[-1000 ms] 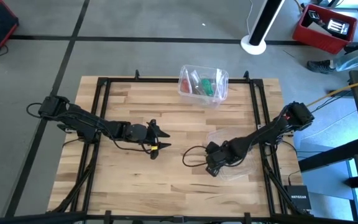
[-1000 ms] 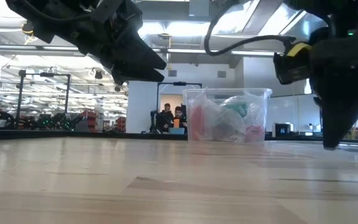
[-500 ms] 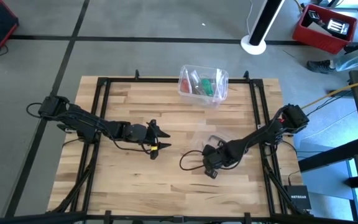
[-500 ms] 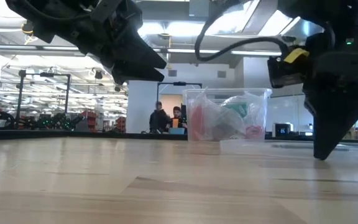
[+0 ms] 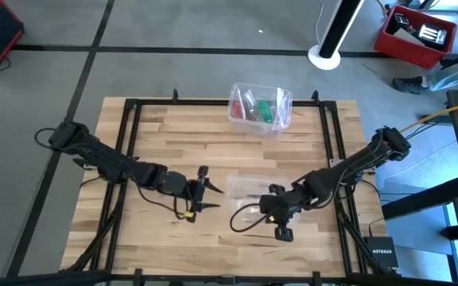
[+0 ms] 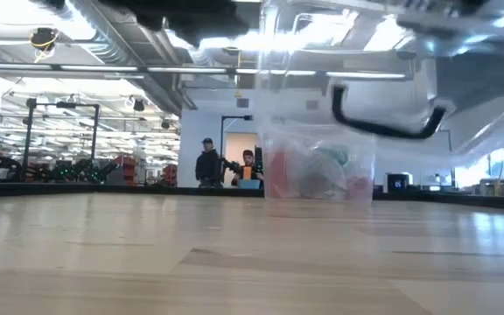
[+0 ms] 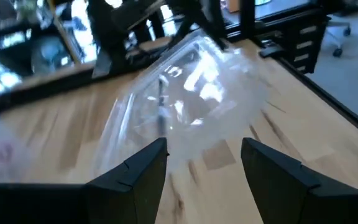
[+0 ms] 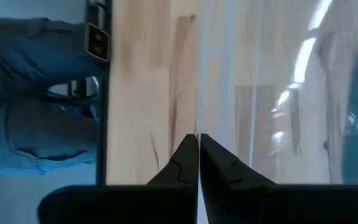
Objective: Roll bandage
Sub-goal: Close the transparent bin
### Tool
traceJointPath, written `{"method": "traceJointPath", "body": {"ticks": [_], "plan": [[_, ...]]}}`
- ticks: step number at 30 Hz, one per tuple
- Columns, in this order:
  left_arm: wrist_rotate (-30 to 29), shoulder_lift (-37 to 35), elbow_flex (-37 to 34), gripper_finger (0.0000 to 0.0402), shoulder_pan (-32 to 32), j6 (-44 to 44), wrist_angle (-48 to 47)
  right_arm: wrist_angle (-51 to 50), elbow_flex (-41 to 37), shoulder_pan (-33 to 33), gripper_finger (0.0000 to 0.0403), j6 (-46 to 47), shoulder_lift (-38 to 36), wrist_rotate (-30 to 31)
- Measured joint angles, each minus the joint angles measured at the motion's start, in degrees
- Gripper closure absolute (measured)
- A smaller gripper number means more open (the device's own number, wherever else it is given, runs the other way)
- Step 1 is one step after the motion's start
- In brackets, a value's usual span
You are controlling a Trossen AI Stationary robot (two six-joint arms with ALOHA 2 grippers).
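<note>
Unpacking comes first: our right gripper (image 5: 254,193) pinches a clear bag (image 5: 249,185) edge mid-desk, left gripper (image 5: 206,189) spread facing it, bandage (image 5: 263,110) apparently in the far box (image 5: 260,106), so next needs fetching it.

Robotics lab: wooden bench (image 5: 213,159), rows of racks (image 6: 59,140), ceiling ducts (image 6: 129,61), people (image 6: 208,164) behind

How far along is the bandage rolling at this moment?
Done: nothing is rolled yet. In hand: the right hand is shut on the edge of a clear plastic wrapper, with the teal bandage probably still in the far box. The open left hand faces the wrapper. Left: taking the bandage out and rolling it.
</note>
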Motion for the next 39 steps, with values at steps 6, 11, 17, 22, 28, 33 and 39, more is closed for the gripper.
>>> {"method": "traceJointPath", "body": {"ticks": [6,11,17,22,28,33,39], "plan": [[-3.5,0.0,1.2,0.0203,-2.5,6.0,-0.2,0.3,3.7,-0.2,0.0401,-1.4,-0.6,-0.7],[-6.7,0.3,1.2,0.0203,-3.0,7.9,0.4,1.2,4.0,-0.2,0.0401,-1.4,-0.6,-1.1],[-6.5,0.3,1.2,0.0206,-3.0,10.3,2.1,2.8,4.0,-0.2,0.0401,-1.4,-0.6,-1.0],[-4.3,1.2,1.1,0.0222,-2.5,10.7,2.7,5.5,4.0,-0.1,0.0401,-2.9,-0.6,-1.5],[-4.4,2.7,1.1,0.0237,-2.9,11.9,3.1,5.4,4.0,-0.8,0.0402,-3.7,-0.6,-1.2],[-4.4,2.6,1.1,0.024,-3.8,11.7,2.6,1.8,4.0,-0.9,0.0402,-3.1,-0.6,0.5],[-4.5,2.6,1.1,0.024,-3.8,9.8,0.0,0.0,4.0,-1.0,0.0402,-3.0,-0.6,2.9]]}}
